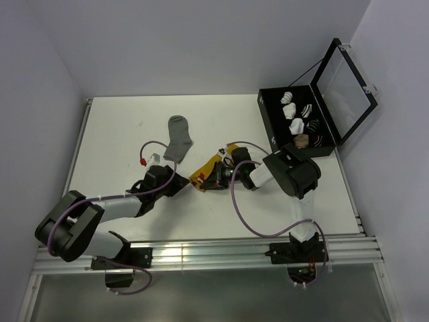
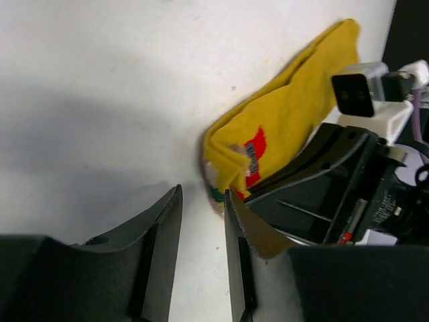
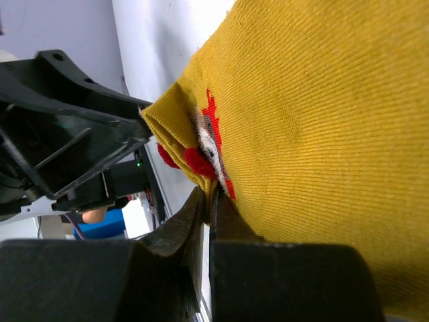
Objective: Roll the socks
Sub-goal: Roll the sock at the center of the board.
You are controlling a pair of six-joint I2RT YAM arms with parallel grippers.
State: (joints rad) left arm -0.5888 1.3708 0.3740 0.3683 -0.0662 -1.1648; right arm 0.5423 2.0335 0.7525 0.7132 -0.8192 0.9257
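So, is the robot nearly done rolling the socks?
Not nearly, nothing is rolled up yet. The yellow sock has one end folded over. The right fingers pinch that fold, and the left fingers sit open just beside it. The grey sock lies flat on the table, untouched. Both socks need rolling.

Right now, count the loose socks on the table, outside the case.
2. The grey sock lies flat farther back; the yellow sock lies nearer, to its right. None seems hidden.
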